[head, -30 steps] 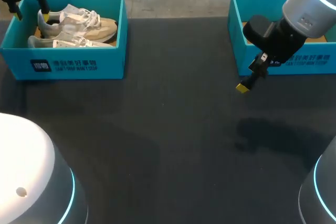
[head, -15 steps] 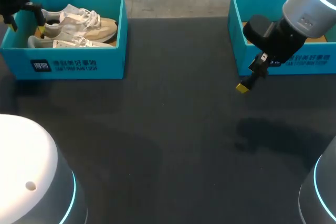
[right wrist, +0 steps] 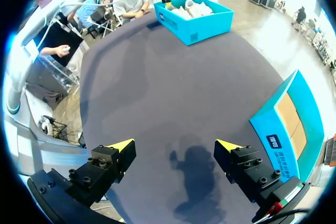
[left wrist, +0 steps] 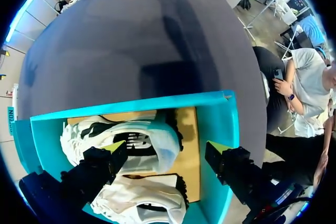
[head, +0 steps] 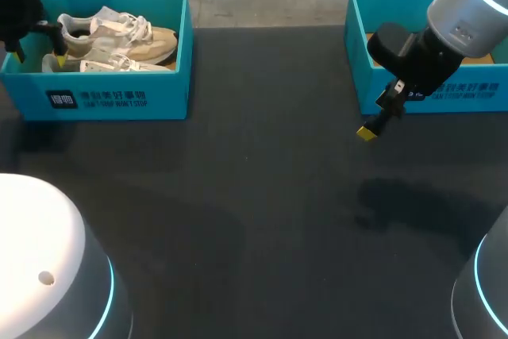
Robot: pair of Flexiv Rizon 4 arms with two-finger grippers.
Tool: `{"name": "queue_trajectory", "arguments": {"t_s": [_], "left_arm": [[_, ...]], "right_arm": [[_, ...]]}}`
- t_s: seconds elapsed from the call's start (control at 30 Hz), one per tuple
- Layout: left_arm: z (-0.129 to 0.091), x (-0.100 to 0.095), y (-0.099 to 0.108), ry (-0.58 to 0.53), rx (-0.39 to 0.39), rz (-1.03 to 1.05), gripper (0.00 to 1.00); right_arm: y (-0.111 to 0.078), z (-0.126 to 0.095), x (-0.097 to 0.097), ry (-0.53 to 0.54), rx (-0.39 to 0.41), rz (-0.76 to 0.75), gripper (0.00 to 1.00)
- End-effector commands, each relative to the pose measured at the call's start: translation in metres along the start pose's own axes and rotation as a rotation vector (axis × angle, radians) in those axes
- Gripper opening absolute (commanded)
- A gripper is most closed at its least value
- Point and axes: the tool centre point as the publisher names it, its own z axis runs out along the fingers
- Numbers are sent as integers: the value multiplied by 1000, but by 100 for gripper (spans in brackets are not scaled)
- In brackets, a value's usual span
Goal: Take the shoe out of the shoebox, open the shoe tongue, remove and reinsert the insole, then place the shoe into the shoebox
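A teal shoebox [head: 119,97] at the table's far left holds two pale sneakers, one [head: 119,33] behind the other [head: 103,63]. My left gripper [head: 38,53] hangs open over the box's left end. In the left wrist view the gripper [left wrist: 165,148] straddles the heel of the rear sneaker [left wrist: 136,140] and the box's end wall [left wrist: 215,119]. One finger is above the shoe and the other is over the wall, touching neither. The second sneaker [left wrist: 142,200] lies beside it. My right gripper [head: 367,132] is open above bare table, also seen in its own wrist view [right wrist: 175,144].
A second teal shoebox [head: 355,45] stands at the far right, partly behind my right arm, and it shows a bare cardboard floor [right wrist: 294,119]. Dark tabletop [head: 254,220] spreads between and in front of the boxes.
My left gripper has come down and forward over the left end of the shoebox, to the shoes' heels. The right arm has not moved.
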Motion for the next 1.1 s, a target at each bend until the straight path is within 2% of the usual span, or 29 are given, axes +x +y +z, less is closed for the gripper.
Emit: {"name": "queue_trajectory", "arguments": {"t_s": [0.03,0.07,0.1,0.2,0.23,0.37,0.47,0.57,0.67,0.73,0.9,1.1], "left_arm": [[6,2,5,-12,6,-3,93],[6,2,5,-12,5,-2,89],[7,2,6,-14,5,-2,81],[8,2,7,-14,3,0,78],[9,2,7,-14,3,0,72],[11,3,7,-13,8,6,66],[15,4,7,-9,12,11,57],[18,5,7,-14,6,19,54],[23,5,7,-7,9,21,58],[27,5,8,-5,8,26,65],[33,6,9,-3,-6,34,70],[45,8,10,-2,-7,34,65]], "right_arm": [[0,1,0,1,2,1,100],[0,1,0,1,2,1,100],[0,1,0,1,2,1,100],[0,1,0,1,2,1,100],[0,1,0,1,2,1,100],[0,1,0,1,2,1,100],[0,1,0,1,2,1,100],[0,1,0,1,2,1,100],[0,1,0,1,2,1,100],[0,1,0,1,2,1,100],[0,1,0,1,2,1,100],[0,1,0,1,2,1,100]]}}
